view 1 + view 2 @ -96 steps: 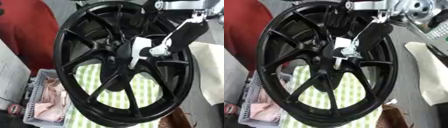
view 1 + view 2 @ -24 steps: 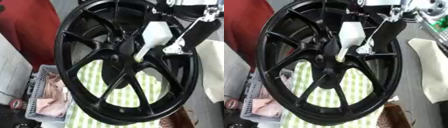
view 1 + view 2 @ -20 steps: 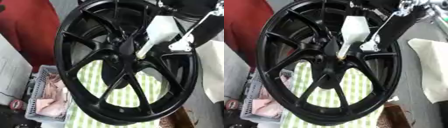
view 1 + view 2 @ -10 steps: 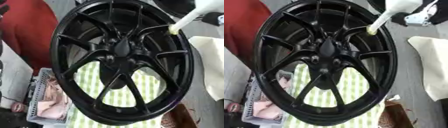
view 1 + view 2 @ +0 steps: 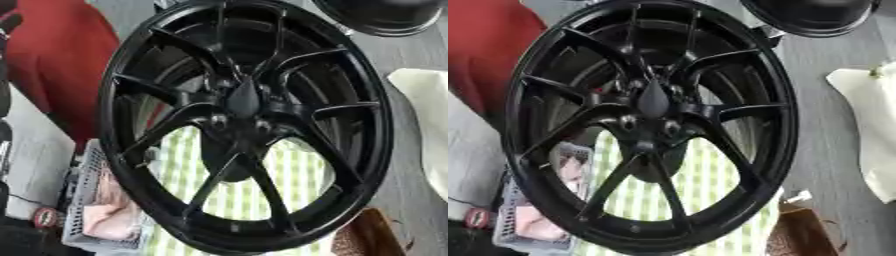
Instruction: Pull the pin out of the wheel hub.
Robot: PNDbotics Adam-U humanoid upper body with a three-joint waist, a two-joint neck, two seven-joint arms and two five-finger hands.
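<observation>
- the work lies on a grey surface (image 5: 411,200), with a green-and-white checked cloth (image 5: 302,172) spread under the middle of it and showing through the wheel's openings.
- only part of a robot hand shows, at the left edge of the left eye view, so whether the fingers are open or closed cannot be told.
- the black wheel (image 5: 245,125) fills most of both views, standing tilted, its rim running from the top edge down to the bottom edge.
- its hub (image 5: 654,107) sits a little above the wheel's centre, dark and pointed, with thin paired spokes fanning out to the rim all round.
- small round holes ring the hub; nothing pale sticks out of it, and the pin cannot be made out in either view.
- at about 1 o'clock from the hub, at the top edge, is a second round black object (image 5: 381,15), only partly in view.
- at about 3 o'clock, at the right edge, lies a cream cloth (image 5: 868,125).
- at about 5 o'clock, just beside the rim's lower part, is a brown object (image 5: 802,232) with a small white piece (image 5: 798,196) near its top.
- at about 8 o'clock, behind the rim, stands a grey mesh basket (image 5: 83,200) with pinkish cloth (image 5: 109,215) in it.
- at about 10 o'clock, along the left side, is a large red shape (image 5: 57,60).
</observation>
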